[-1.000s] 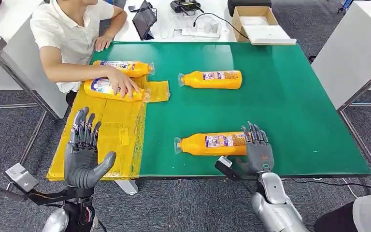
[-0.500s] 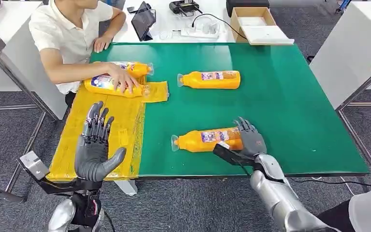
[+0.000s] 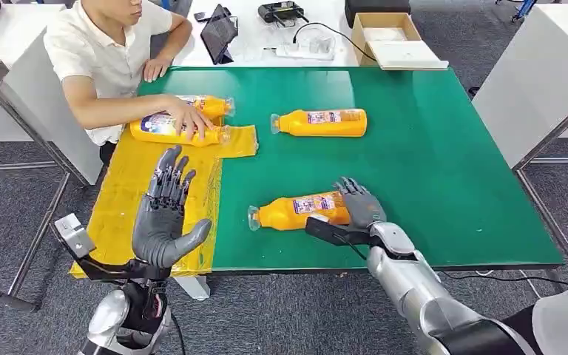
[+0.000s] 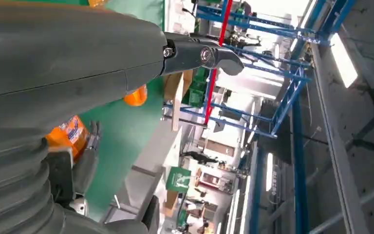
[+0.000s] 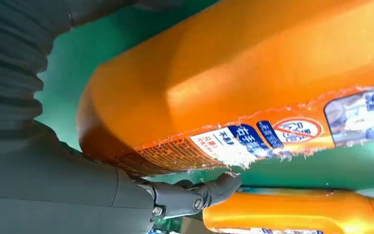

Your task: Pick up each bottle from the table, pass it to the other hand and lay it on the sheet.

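Right robot hand [image 3: 360,209] grips orange labelled bottle [image 3: 296,212].

My head camera looks from high on my body forward and down over the green table [image 3: 429,170], with my left hand [image 3: 161,222] raised ahead of the near edge and my right hand [image 3: 359,211] just past it. The camera at my left wrist sits close behind my thumb [image 4: 199,53] and faces out past my fingers, the picture turned on its side. The camera at my right wrist sits tight behind my thumb [image 5: 195,195], very near the orange bottle [image 5: 243,73] at my fingers. All three views share that bottle and the green tabletop
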